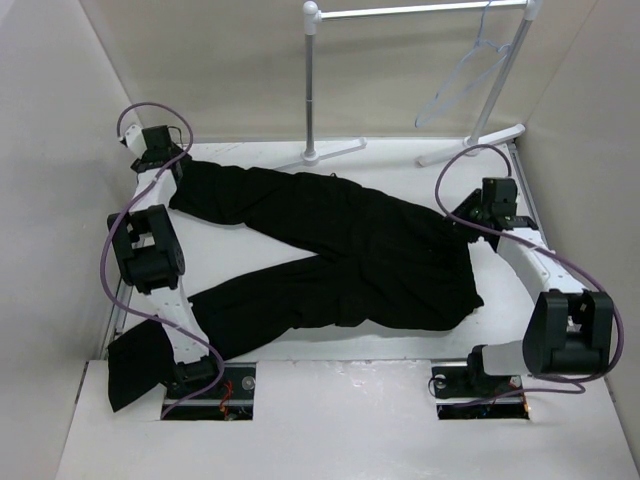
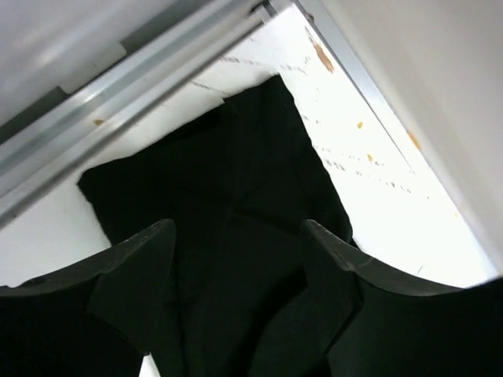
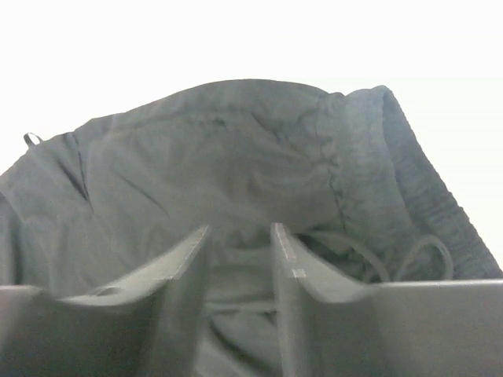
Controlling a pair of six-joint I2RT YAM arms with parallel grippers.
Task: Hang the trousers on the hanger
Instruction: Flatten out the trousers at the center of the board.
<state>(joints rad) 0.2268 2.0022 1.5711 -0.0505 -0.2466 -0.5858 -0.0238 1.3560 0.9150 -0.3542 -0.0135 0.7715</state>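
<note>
The near leg of the trousers is spilling off the near left edge of the table, its cuff drooping over the step. That droop suggests limp, light cloth that will sag and fold wherever it is not supported. The fabric is matte black and soft, and is creasing in shallow ripples. The garment is lying flat across the middle of the white tabletop, with both legs splaying toward the left and the waist bunching on the right.

At that right end, the right gripper is hovering near the gathered waistband, beside a thin looped drawcord. Its jaws are standing a little apart, and no cloth is being pinched between them. The elastic waistband is probably the firmest place to take hold.

Farther off on the left, the left gripper is hovering over the far leg's squared cuff with its jaws spread and nothing caught in them.

At the far right, the hanger, a slim pale triangle, is dangling from the white rack, well apart from the trousers.
</note>
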